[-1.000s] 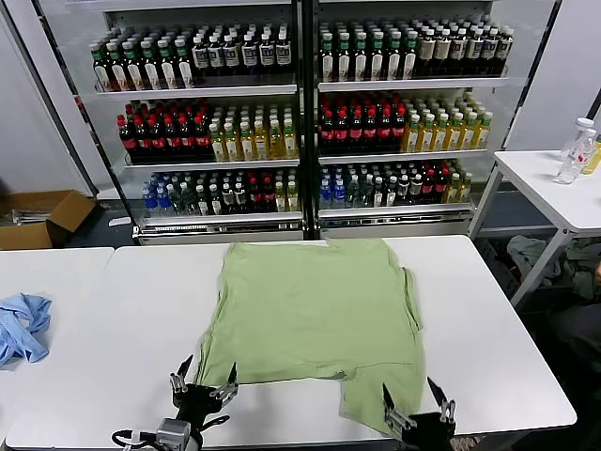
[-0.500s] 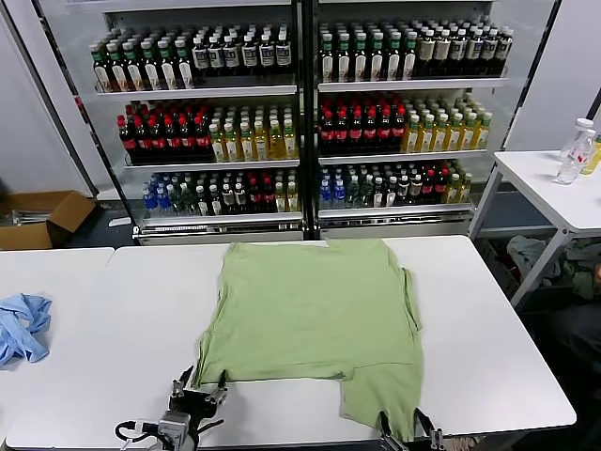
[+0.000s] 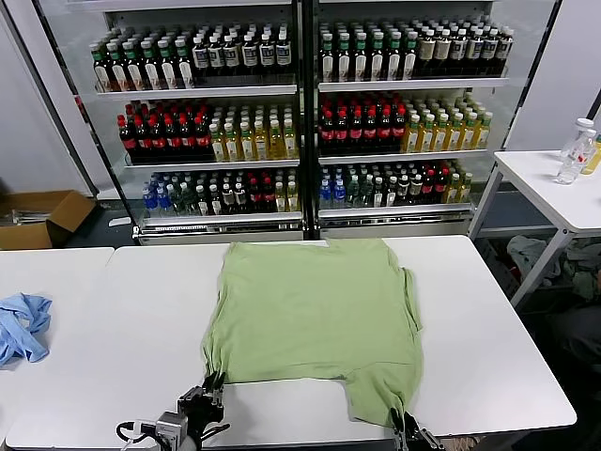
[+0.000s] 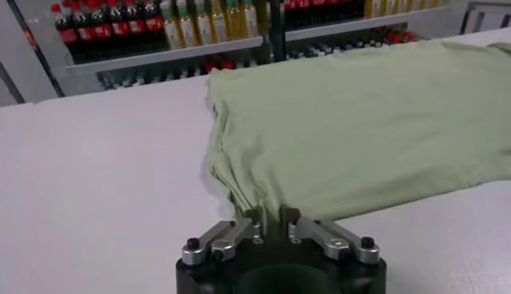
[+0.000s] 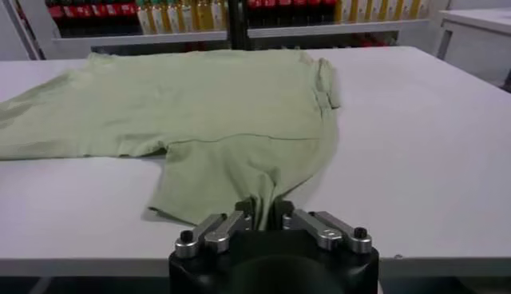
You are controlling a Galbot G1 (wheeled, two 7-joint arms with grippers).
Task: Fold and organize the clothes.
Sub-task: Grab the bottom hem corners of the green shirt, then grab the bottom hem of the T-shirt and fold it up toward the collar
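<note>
The clothes, a light green shirt (image 3: 315, 310), lie flat on the white table (image 3: 131, 319) with plain fabric facing up. My left gripper (image 3: 212, 385) is at the shirt's near left corner, shut on a pinch of the green cloth (image 4: 267, 209). At the table's front edge my right gripper (image 3: 401, 421) is shut on the near right corner, where the fabric bunches between its fingers (image 5: 262, 206). The rest of the shirt (image 5: 215, 104) spreads away from both grippers toward the far side of the table.
A crumpled light blue cloth (image 3: 21, 324) lies at the table's left end. Behind the table stand glass-door coolers (image 3: 300, 113) full of bottles. A second white table (image 3: 554, 188) with bottles is at the right, and a cardboard box (image 3: 38, 218) sits on the floor at left.
Both grippers have gone from open to shut on the shirt's near corners. The near edge of the shirt is now drawn into small bunches at each gripper.
</note>
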